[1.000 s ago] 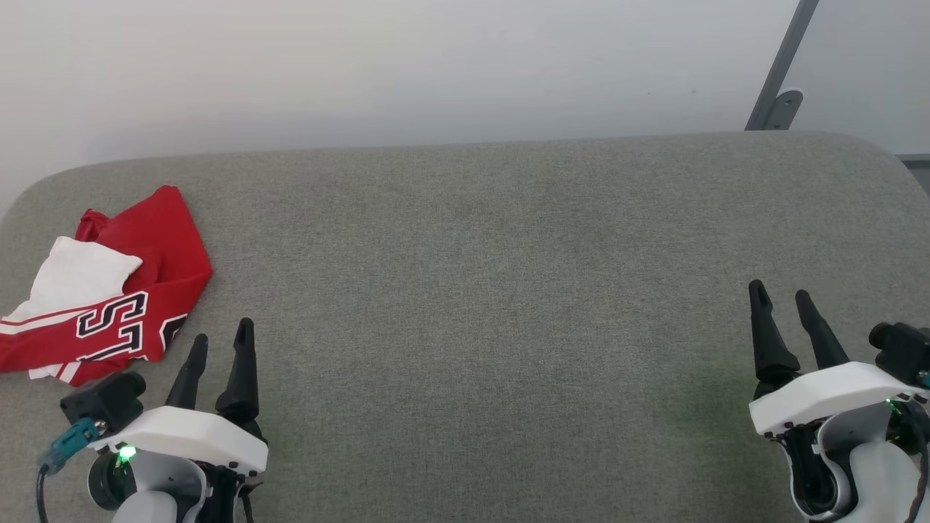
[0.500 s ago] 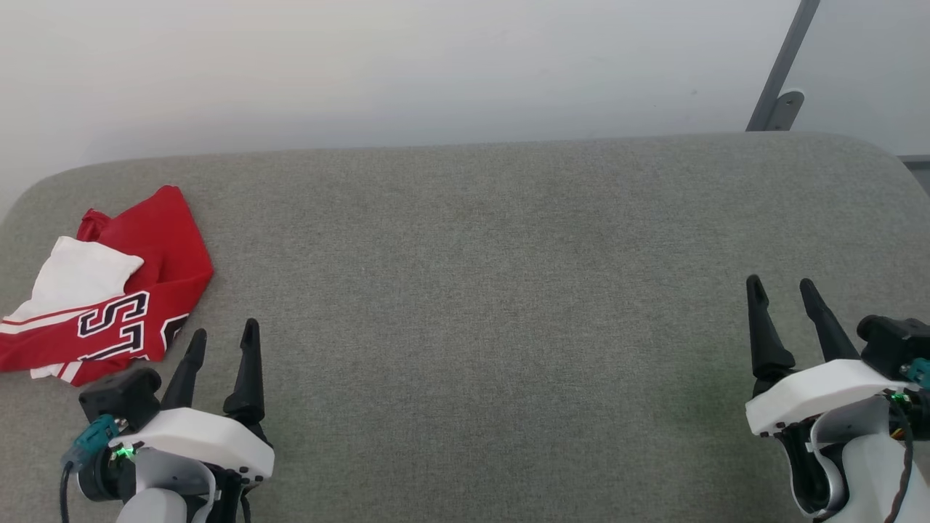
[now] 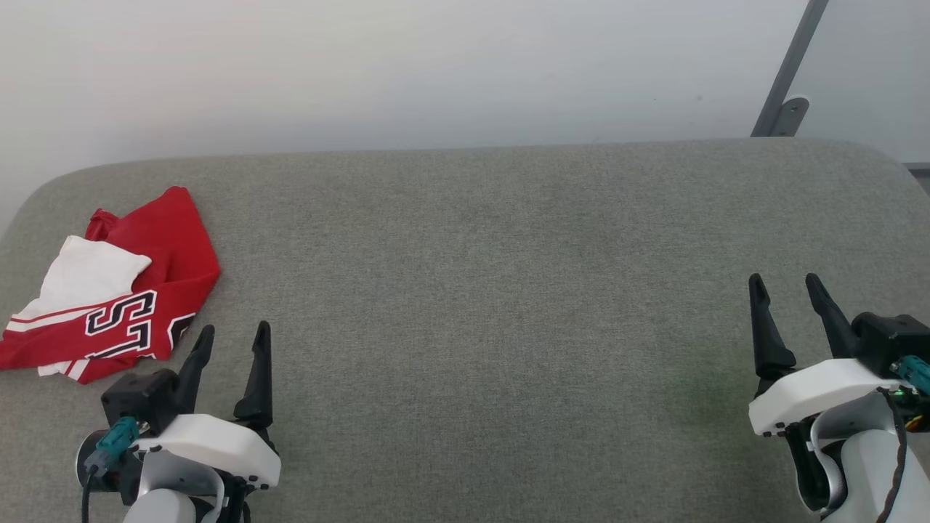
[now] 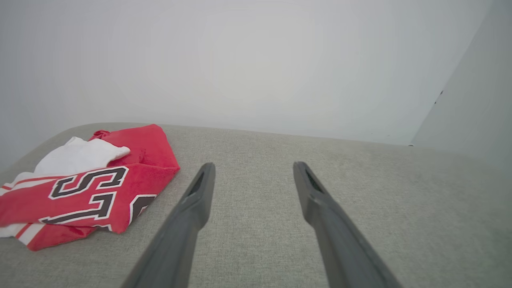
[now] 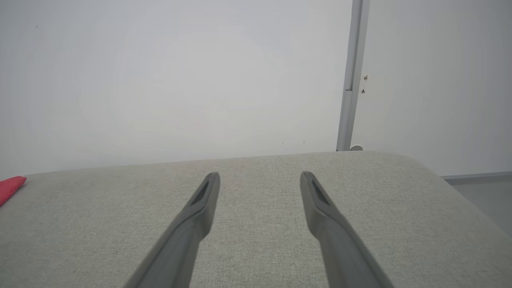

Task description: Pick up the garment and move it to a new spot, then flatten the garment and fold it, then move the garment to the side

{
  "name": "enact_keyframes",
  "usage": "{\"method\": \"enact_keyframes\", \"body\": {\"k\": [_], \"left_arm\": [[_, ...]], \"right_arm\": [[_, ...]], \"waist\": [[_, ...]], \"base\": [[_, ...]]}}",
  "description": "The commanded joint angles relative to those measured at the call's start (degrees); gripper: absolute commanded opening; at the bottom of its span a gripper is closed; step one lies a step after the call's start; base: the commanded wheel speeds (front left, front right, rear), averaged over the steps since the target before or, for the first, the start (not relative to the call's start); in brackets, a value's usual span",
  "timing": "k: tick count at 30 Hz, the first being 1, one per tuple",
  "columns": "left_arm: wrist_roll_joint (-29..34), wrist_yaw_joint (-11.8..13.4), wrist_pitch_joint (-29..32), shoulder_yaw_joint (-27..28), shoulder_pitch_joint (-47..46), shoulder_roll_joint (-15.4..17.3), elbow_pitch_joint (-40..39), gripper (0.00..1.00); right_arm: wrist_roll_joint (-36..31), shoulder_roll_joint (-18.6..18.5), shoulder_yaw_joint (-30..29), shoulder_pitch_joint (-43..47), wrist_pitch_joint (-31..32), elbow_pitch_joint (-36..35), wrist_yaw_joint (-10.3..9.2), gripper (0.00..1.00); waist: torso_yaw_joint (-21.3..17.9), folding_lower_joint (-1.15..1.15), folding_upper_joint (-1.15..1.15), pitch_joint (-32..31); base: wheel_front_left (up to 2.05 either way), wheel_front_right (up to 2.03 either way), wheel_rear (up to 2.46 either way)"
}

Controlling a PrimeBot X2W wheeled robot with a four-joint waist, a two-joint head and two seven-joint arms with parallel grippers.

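The garment point(image 3: 109, 290) lies crumpled at the far left end of the grey fabric counter point(image 3: 472, 290), near its rounded corner. It is red, with a white patch of lining folded over the top, white-and-red striped trim along its near edge, and black white-outlined letters "ST" facing up. In the left wrist view the garment point(image 4: 92, 184) sits left of the fingers point(image 4: 192, 212), apart from them.

Just right of the garment and nearer the robot, the left tool point(image 3: 235, 330) hovers over bare counter, released, its 2 fingers spread with nothing between them; the left wrist view shows the same gap point(image 4: 254, 167).

Well apart at the right end, the right tool point(image 3: 784, 282) is likewise released and empty, fingers parted over bare fabric point(image 5: 260, 176). A sliver of the garment point(image 5: 12, 186) shows at that view's left edge.

Behind the counter is a pale wall point(image 3: 363, 73), with a grey metal post point(image 3: 792, 80) at the far right.
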Motion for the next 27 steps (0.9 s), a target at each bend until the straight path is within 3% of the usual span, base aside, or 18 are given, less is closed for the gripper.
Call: {"method": "enact_keyframes", "body": {"k": [1, 13, 19, 27], "left_arm": [[1.5, -0.3, -0.6, 0.1, -0.1, 0.3, -0.2, 1.00], [4.2, -1.9, -2.2, 2.4, -2.1, -1.5, 2.6, 1.00], [7.1, -1.6, -2.7, 3.5, -1.9, -2.4, 3.9, 1.00], [11.5, -0.7, -3.6, 5.6, -0.2, -4.3, 2.8, 1.00]], "right_arm": [[-1.2, 0.0, -0.1, -1.2, -0.7, -0.2, 0.00, 1.00], [-5.0, 0.8, -1.1, -1.0, -2.2, -0.4, 0.00, 1.00], [-7.1, 1.6, 1.1, -0.7, -2.7, -0.2, -0.01, 1.00], [-9.6, 2.9, 5.8, -2.9, -3.6, 1.4, -0.01, 1.00]], "waist": [[0.1, 0.00, 0.00, 0.0], [3.8, 0.00, 0.00, 0.5], [9.2, 0.00, 0.00, 1.1], [20.8, 0.00, 0.00, 1.6]], "base": [[0.00, 0.00, 0.00], [0.00, 0.00, 0.00], [0.00, 0.00, 0.00], [0.00, 0.00, 0.00]]}}
